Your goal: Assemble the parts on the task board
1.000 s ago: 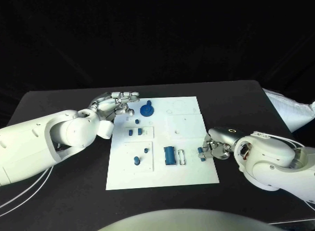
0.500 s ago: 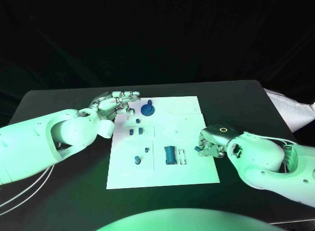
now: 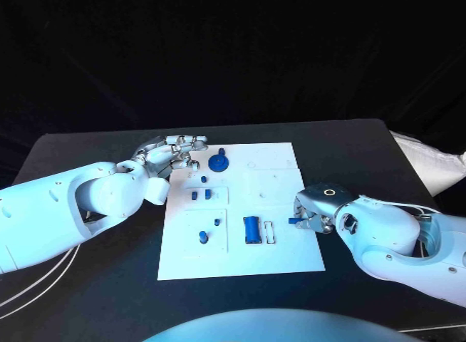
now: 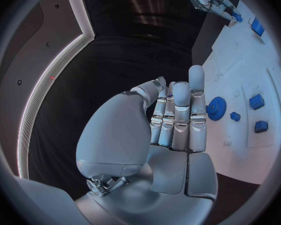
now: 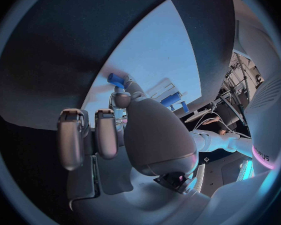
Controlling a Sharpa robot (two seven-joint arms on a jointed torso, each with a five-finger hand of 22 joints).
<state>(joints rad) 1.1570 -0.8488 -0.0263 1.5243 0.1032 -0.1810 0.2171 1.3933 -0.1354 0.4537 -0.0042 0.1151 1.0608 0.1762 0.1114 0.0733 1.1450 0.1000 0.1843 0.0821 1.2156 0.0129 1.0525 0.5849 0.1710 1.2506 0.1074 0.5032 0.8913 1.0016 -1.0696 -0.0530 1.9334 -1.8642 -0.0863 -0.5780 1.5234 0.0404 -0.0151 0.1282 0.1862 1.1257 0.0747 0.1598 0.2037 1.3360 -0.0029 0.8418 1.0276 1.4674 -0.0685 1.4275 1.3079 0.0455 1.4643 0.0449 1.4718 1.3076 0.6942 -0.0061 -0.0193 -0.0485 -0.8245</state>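
The white task board (image 3: 279, 178) lies mid-table. On it are a blue gear (image 3: 219, 163), two small blue blocks (image 3: 199, 194), a blue peg (image 3: 203, 236) and a long blue piece (image 3: 251, 229) beside a slot. My right hand (image 3: 313, 212) is at the board's right edge and pinches a small blue part (image 3: 295, 221) in its fingertips; the part (image 5: 116, 78) shows at the fingertips, just over the board (image 5: 159, 50). My left hand (image 3: 177, 152) hovers at the board's far left corner and holds nothing. Its fingers (image 4: 181, 115) stand side by side near the gear (image 4: 216, 107).
A white bag (image 3: 433, 162) lies at the table's right edge. The black table (image 3: 367, 153) runs bare around the board. White cables (image 3: 28, 288) trail under my left arm at the front left.
My right hand has edged a little further in over the board's right edge, with the small blue part still in its fingertips. The left hand has not moved.
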